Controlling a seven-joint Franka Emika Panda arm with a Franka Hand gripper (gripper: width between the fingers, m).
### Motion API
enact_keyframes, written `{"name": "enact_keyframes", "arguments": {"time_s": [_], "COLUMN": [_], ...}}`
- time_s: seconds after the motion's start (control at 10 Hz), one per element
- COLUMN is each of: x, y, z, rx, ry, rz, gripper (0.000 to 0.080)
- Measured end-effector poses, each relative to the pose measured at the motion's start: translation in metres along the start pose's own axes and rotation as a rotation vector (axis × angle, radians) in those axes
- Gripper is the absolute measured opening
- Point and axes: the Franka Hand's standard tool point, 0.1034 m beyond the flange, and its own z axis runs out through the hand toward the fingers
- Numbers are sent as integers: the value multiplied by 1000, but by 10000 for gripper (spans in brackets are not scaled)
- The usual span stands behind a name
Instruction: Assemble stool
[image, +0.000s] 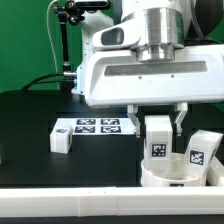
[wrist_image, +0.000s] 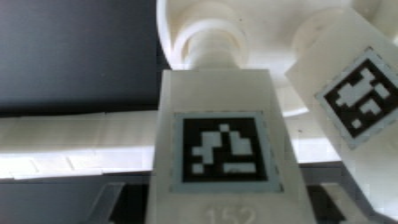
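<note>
My gripper (image: 157, 128) is shut on an upright white stool leg (image: 157, 142) with a black-and-white tag, held just over the round white seat disc (image: 170, 178) at the exterior view's lower right. A second tagged leg (image: 200, 150) stands tilted in the seat beside it. A third leg (image: 62, 140) lies on the black table to the exterior view's left. In the wrist view the held leg (wrist_image: 222, 120) fills the middle, running down between my dark fingers (wrist_image: 111, 200), its round end pointing at the seat (wrist_image: 285, 25). The neighbouring leg's tag (wrist_image: 356, 90) shows close beside it.
The marker board (image: 97, 127) lies flat on the table behind the loose leg. A white rail (image: 70, 205) runs along the table's front edge. A black stand with cables (image: 65, 50) rises at the back on the exterior view's left.
</note>
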Motion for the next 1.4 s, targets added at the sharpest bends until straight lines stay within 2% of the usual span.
{"name": "enact_keyframes", "arguments": {"time_s": [0.6, 1.0, 1.4], "x": [-1, -3, -1], "y": [0, -8, -1], "z": [1, 1, 3], "rx": [-12, -10, -21], "ry": [103, 154, 187], "rz": [-8, -10, -18], "gripper": [338, 338, 338]}}
